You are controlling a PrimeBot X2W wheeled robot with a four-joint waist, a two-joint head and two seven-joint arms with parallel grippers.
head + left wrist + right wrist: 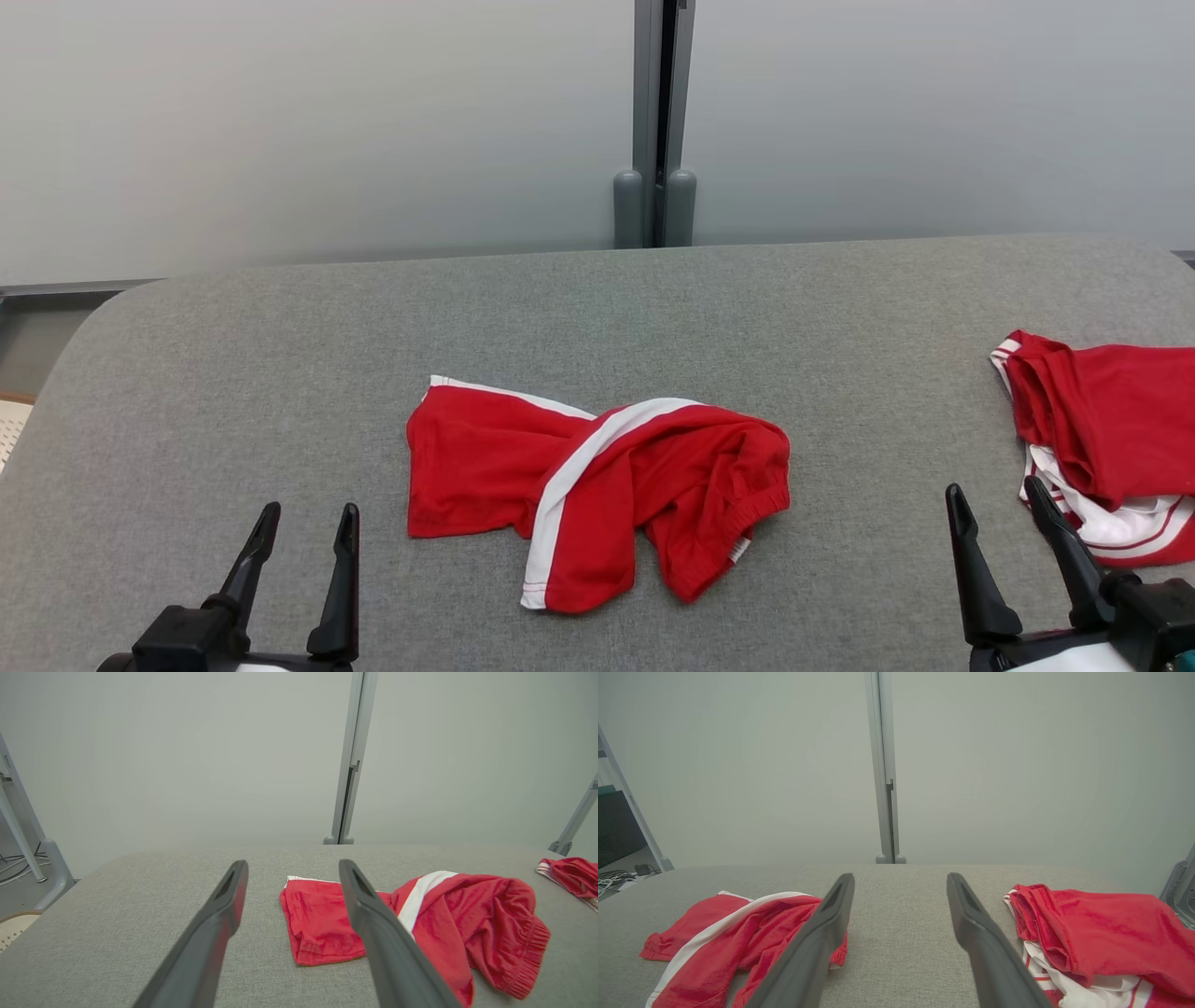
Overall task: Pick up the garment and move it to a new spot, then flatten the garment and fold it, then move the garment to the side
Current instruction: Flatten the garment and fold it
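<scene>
A crumpled red garment (597, 495) with a white side stripe lies in the lower centre of the head view on the grey fabric worktop (597, 308). Its long axis runs roughly left to right across the frame. A flat leg panel points toward the left of the frame, its top edge trimmed in white. The bunched, gathered end with the elastic waistband sits at the right. The white stripe crosses it on a diagonal, from the upper middle down to the lower edge, where a second leg points toward the bottom of the frame. The left end effector (310, 511) is at the lower left, above bare worktop and just left of the garment, its two dark fingers spread wide with nothing between them. The right end effector (991, 487) is at the lower right, equally wide open and empty, well apart from the garment. Just beside its right finger, at the right edge of the frame, lies a pile of red and white clothes (1102, 439). A grey post (658, 121) rises behind the worktop at the top centre.
</scene>
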